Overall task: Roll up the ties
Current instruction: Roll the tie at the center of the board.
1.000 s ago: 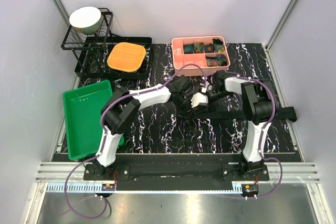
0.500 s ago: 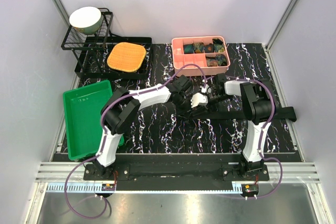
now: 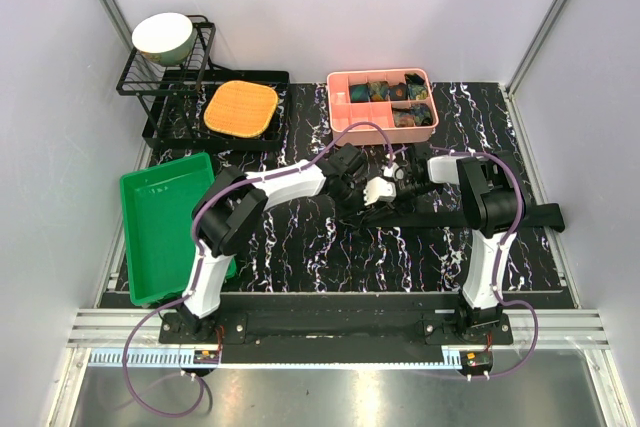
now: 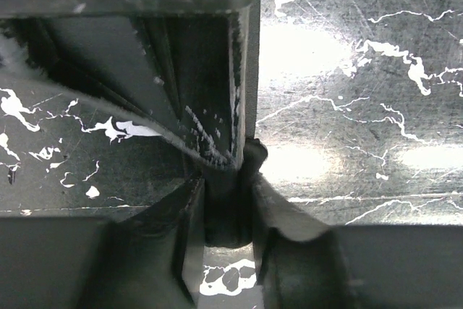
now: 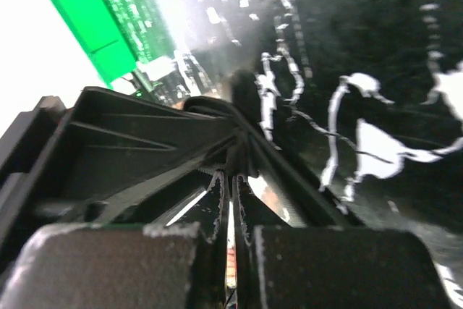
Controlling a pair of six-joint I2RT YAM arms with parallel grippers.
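A long black tie (image 3: 470, 217) lies flat across the marbled table, running from the right edge to the middle. Both grippers meet at its left end. My left gripper (image 3: 362, 209) reaches in from the left; in its wrist view the jaws (image 4: 228, 251) are shut on a bunched dark fold of the tie (image 4: 228, 211). My right gripper (image 3: 388, 197) comes in from the right and slightly behind. Its fingers (image 4: 202, 70) slope down to the same fold. In the right wrist view that gripper (image 5: 235, 168) is shut, and dark tie fabric (image 5: 236, 151) is pinched at its tips.
A pink divided box (image 3: 348, 117) holding several rolled ties stands at the back centre. A green tray (image 3: 165, 222) sits at the left, with a black rack and bowl (image 3: 163, 35) and an orange pad (image 3: 241, 109) behind it. The booth's walls close in both sides.
My right gripper has shut its jaws at the tie's left end. Both arms have otherwise barely moved, and the tie lies as before.
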